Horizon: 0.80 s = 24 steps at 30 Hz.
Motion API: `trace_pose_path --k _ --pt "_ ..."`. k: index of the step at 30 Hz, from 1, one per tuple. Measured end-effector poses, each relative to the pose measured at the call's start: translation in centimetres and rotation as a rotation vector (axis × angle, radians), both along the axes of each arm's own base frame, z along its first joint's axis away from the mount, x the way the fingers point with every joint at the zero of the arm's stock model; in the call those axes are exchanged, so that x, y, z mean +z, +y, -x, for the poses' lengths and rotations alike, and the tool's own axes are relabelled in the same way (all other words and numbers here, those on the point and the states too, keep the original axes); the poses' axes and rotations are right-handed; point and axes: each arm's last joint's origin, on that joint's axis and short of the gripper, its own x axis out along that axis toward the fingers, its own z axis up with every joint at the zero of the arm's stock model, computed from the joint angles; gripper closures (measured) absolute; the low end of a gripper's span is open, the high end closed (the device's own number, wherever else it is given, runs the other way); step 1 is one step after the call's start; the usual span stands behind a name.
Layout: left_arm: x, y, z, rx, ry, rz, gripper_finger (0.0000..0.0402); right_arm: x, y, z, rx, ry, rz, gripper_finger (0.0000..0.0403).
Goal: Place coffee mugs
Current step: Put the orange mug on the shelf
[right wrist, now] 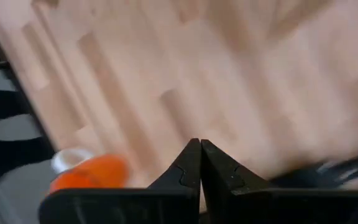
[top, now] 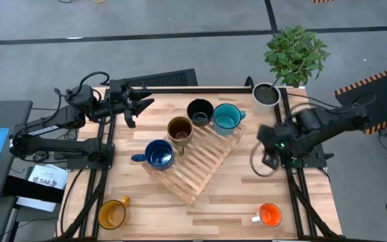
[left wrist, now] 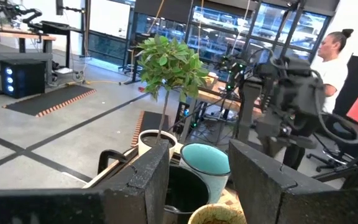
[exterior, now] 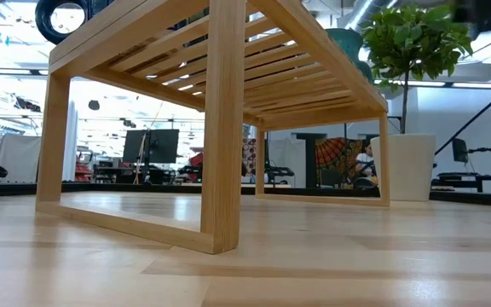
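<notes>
Four mugs stand on a slatted wooden rack [top: 200, 158]: black [top: 199, 111], teal [top: 227, 117], olive-brown [top: 180, 129] and dark blue [top: 158, 154]. The yellow mug [top: 111, 214] sits on the table near its near-left corner. The orange mug [top: 269, 215] with a white handle sits near the near-right corner. My left gripper [top: 138, 109] hovers open at the table's far left, pointing toward the black mug [left wrist: 182, 186] and teal mug [left wrist: 207, 163]. My right gripper [top: 269, 153] is shut and empty above the table's right side; the orange mug [right wrist: 89, 174] lies below it.
A white plant pot [top: 267, 94] with a leafy plant [top: 295, 52] stands at the far-right corner, beside the teal mug. The rack lies at a slant across the table's middle. Bare wood shows along the near edge between the yellow and orange mugs. A person [left wrist: 331, 74] stands beyond the table.
</notes>
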Motion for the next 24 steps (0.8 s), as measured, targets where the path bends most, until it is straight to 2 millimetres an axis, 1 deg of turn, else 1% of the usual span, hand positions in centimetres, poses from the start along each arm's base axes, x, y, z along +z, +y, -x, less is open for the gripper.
trace_pose_path --k 4,6,9,13,16,18,20,24 --pt "0.0 0.0 0.0 0.016 -0.001 0.002 0.0252 -1.8 1.9 1.8 -0.068 0.038 -0.196 0.0343" --pt "0.0 0.0 0.0 0.016 -0.001 0.002 0.0252 -2.5 2.7 2.4 -0.102 0.073 -0.252 0.0322" --pt "0.0 0.0 0.0 0.016 -0.001 0.002 0.0252 -3.0 4.3 2.7 -0.125 0.086 -0.309 0.0279" --pt "0.0 0.0 0.0 0.016 -0.001 0.003 0.0252 -4.1 7.1 2.5 -0.071 0.079 -0.37 0.0213" --pt "0.0 0.0 0.0 0.016 -0.001 0.004 0.0252 -5.4 9.1 2.4 -0.037 0.124 -0.352 0.0173" --pt "0.0 0.0 0.0 0.016 -0.001 0.005 0.0252 -6.3 10.2 2.2 -0.02 0.163 -0.317 0.0156" --pt "0.0 0.0 0.0 0.015 -0.002 0.005 0.0252 -7.0 11.2 2.1 0.002 0.188 -0.293 0.0149" --pt "0.0 0.0 0.0 0.015 -0.002 0.005 0.0252 -8.3 12.9 1.6 0.031 0.212 -0.266 0.0148"
